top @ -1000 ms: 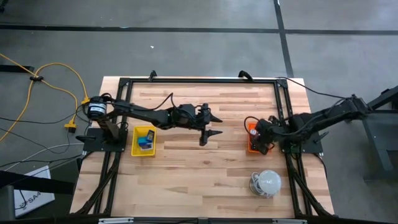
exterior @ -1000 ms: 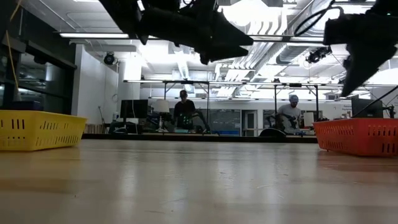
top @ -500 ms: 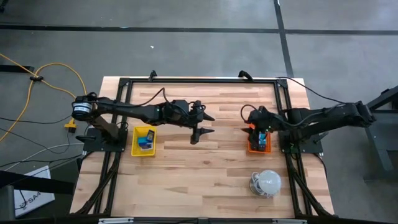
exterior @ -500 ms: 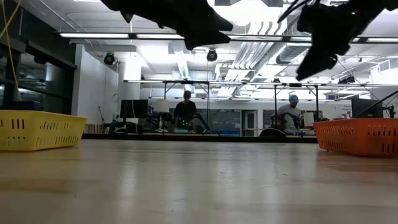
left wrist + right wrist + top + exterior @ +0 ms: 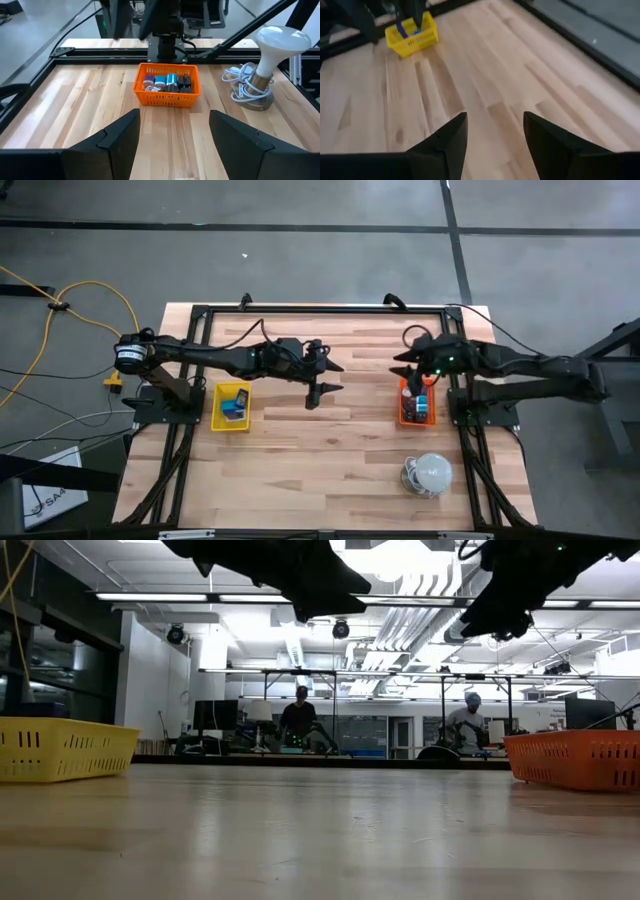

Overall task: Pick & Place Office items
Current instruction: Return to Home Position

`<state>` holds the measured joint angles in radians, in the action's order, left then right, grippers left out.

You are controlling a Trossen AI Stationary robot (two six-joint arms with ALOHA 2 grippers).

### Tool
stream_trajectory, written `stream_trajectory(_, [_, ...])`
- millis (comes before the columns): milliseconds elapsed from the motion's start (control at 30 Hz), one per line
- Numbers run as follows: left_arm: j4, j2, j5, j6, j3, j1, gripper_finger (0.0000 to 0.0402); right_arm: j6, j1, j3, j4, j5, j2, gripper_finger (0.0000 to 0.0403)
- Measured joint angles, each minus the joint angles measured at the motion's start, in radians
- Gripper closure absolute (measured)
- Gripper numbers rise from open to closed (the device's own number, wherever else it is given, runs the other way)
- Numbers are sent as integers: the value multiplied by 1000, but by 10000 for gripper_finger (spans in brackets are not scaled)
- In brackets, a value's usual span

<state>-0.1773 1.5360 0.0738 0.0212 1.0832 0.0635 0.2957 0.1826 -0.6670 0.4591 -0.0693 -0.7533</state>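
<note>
office items (image 5: 167, 82) lie in two rectangular lattice-walled plastic bins: two blue sticks, one black block and one purple-white piece show in the orange bin (image 5: 166, 99), with more blue ones in the yellow bin (image 5: 216, 408). above the plank-wood table (image 5: 340, 450), the left gripper (image 5: 174, 114) and right gripper (image 5: 495, 116) each hang part open, empty. one smooth white dome lamp (image 5: 432, 472) stands near the orange bin.
</note>
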Motion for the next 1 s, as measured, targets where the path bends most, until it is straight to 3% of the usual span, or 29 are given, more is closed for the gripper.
stream_trajectory(367, [-5, 0, 0, -27, 0, 0, 169, -83, 36, 0, 41, 2, 181, 224])
stream_trajectory(1000, [-3, 0, 0, -29, 0, 0, 169, -10, 35, 0, 187, 23, 507, 224])
